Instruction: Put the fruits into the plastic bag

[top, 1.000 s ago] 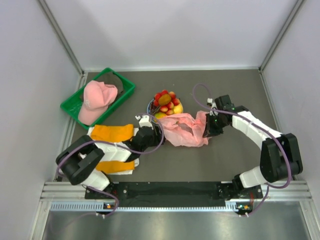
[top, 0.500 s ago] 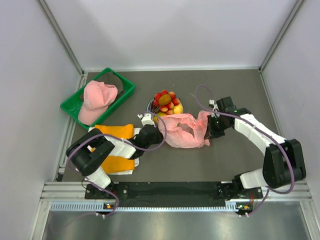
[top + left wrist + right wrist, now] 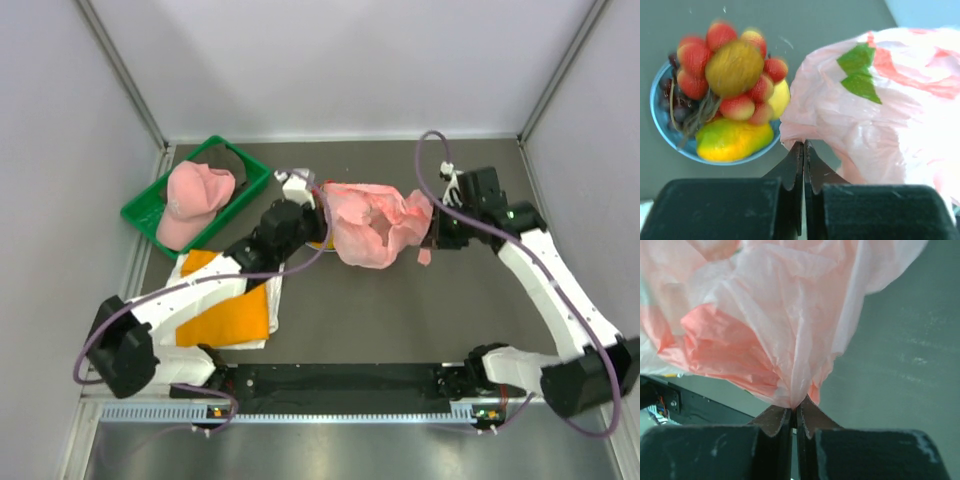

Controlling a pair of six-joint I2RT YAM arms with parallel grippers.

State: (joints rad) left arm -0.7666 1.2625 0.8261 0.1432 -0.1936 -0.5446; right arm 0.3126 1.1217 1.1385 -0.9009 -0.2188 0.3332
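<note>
L gripper (image 3: 803, 146): we saw the jaws pressed together, pinching a fold at the near edge of the plastic bag (image 3: 880, 120). R gripper (image 3: 794, 409) was likewise closed tight, on a gathered bunch of the bag's film at the opposite side. Btwn the two the bag spanned crumpled over the mid-rear of the table (image 3: 400, 310), its pink bulk spreading away from both sets of fingertips. In the left wrist view the fruits (image 3: 735, 85) lay heaped on a light blue plate (image 3: 660, 131), just left of the pinched edge and beyond the fingertips, outside the bag as far as we could tell. From the top view, bag and L arm hid them. Room-wise: bare grey table showed in front of the bag toward the bases, and at the right rear. On the left stood a green basket (image 3: 150, 190) w/ a pink cap (image 3: 195, 195) in it, and an orange cloth (image 3: 235, 320) lay front-left, partly under the L arm.
</note>
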